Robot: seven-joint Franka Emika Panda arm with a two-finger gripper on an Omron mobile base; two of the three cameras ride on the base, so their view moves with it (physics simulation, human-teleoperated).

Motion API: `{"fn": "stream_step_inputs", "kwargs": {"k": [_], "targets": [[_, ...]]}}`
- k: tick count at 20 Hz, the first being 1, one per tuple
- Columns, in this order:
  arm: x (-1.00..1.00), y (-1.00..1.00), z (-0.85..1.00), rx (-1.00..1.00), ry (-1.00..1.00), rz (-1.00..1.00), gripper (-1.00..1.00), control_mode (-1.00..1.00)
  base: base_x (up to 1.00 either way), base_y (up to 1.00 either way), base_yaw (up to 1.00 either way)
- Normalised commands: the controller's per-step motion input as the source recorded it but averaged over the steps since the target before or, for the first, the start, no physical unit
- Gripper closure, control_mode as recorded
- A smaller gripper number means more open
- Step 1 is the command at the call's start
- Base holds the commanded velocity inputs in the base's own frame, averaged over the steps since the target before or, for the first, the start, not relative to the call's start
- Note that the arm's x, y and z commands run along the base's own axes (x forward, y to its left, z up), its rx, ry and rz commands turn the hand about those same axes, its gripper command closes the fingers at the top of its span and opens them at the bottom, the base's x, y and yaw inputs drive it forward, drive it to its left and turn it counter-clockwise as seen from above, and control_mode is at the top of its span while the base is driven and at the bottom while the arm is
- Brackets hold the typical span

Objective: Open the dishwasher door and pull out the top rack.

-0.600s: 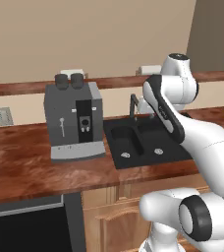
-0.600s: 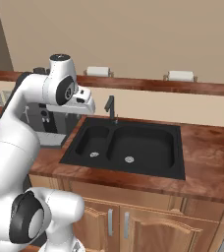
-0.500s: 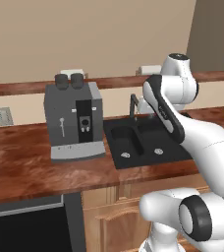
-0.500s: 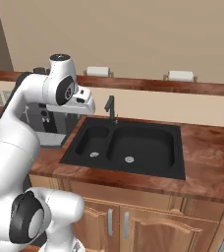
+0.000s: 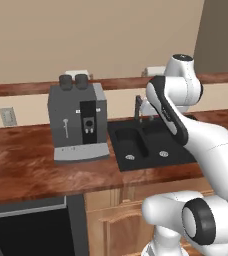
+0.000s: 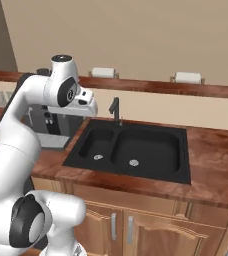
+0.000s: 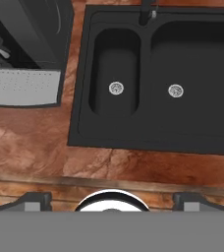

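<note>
Dishwasher door (image 5: 28, 230) sits low at the far left, under the counter (image 5: 26, 170), still closed, handle bar running sideways. My gripper (image 7: 111, 199) hangs high in front of the sink (image 7: 155, 78), jaws wide and empty, so I must go down and left.

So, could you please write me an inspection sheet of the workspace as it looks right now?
Surface: reddish-brown wooden counter with a black double sink set in it.
Job's things: dishwasher door below the counter at lower left, shut; top rack nothing seen.
Clutter: grey coffee machine left of the sink; black faucet behind it.
Grippers: gripper above the counter's front edge, jaws open, holding nothing.
Cables: nothing seen.
Surroundings: beige wall, wooden cabinet doors under the sink.
</note>
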Motion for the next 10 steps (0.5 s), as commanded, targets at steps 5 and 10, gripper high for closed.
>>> {"fn": "stream_step_inputs", "kwargs": {"k": [5,10], "targets": [[0.0,0.0,0.0,0.0,0.0,0.0,-1.0,1.0,0.0,0.0,0.45],[0.0,0.0,0.0,0.0,0.0,0.0,-1.0,1.0,0.0,0.0,0.57]]}}
